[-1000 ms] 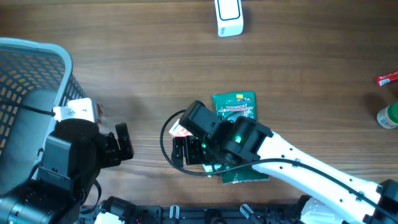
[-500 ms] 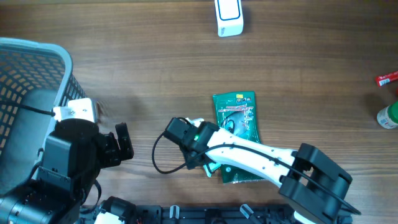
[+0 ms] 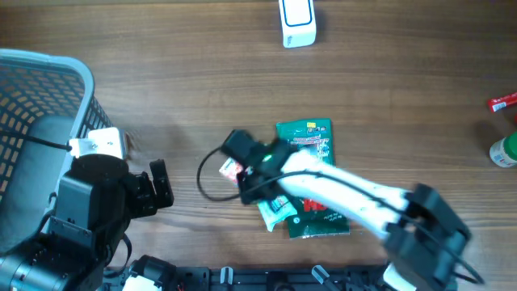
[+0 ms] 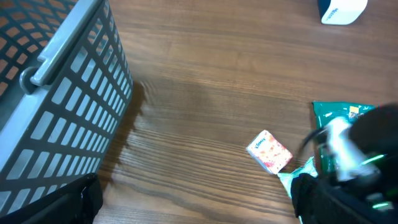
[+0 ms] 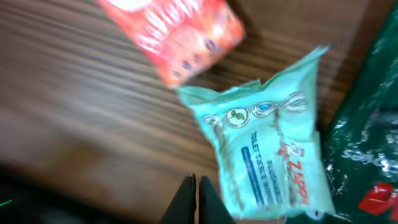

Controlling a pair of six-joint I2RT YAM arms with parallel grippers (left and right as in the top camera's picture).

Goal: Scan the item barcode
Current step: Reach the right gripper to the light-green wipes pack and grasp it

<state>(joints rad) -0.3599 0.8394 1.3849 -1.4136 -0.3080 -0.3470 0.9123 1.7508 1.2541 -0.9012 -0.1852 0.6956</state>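
Three items lie mid-table: a small pink-red packet [image 3: 232,168], a pale green wipes pack [image 3: 277,210] and a dark green pouch [image 3: 311,139]. No barcode shows on any of them. My right gripper [image 5: 196,198] hovers over bare wood just left of the wipes pack [image 5: 267,155], below the pink-red packet [image 5: 177,34], with its fingers shut together and nothing between them. In the overhead view the right gripper [image 3: 249,187] sits between packet and pack. My left gripper [image 4: 199,211] is open near the basket, well left of the pink-red packet [image 4: 269,151]. A white scanner [image 3: 296,22] stands at the far edge.
A grey mesh basket [image 3: 48,89] fills the left side, close against the left arm; its wall [image 4: 68,106] shows in the left wrist view. A green-capped bottle [image 3: 503,151] and a red item [image 3: 502,103] sit at the right edge.
My right gripper has gone from open to shut on nothing. The right arm has come down, uncovering more of the wipes pack. The left arm has not moved.
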